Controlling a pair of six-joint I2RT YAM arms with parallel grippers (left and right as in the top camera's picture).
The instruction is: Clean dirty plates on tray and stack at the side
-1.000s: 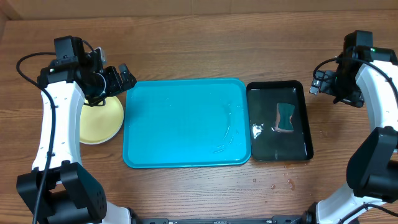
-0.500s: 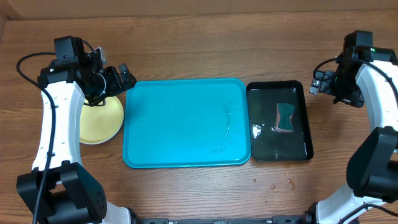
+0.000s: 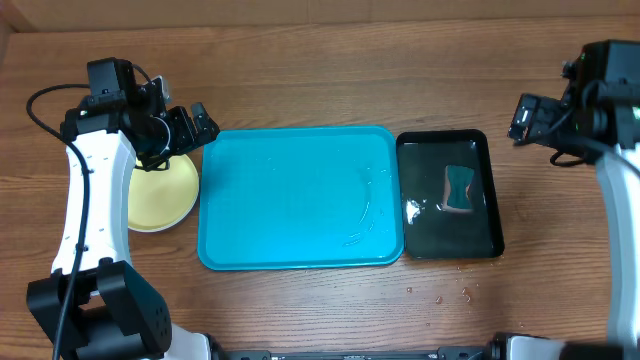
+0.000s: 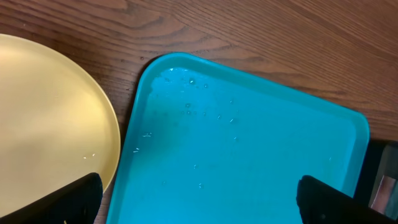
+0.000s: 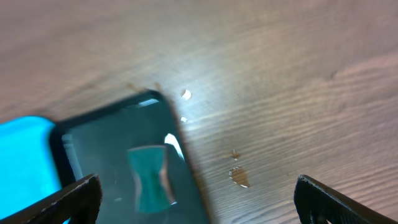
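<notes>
The turquoise tray lies mid-table with only water drops on it; it also fills the left wrist view. A yellow-green plate sits on the table left of the tray, and shows in the left wrist view. The white and light blue plates are not visible as separate plates. My left gripper is open and empty above the tray's far left corner. My right gripper is open and empty at the far right, above the table.
A smaller black tray right of the turquoise one holds water and a teal sponge, also seen in the right wrist view. Water drops lie on the wood in front of it.
My right arm has moved up and to the right, away from the black tray. The left arm, plate and trays have not moved.
</notes>
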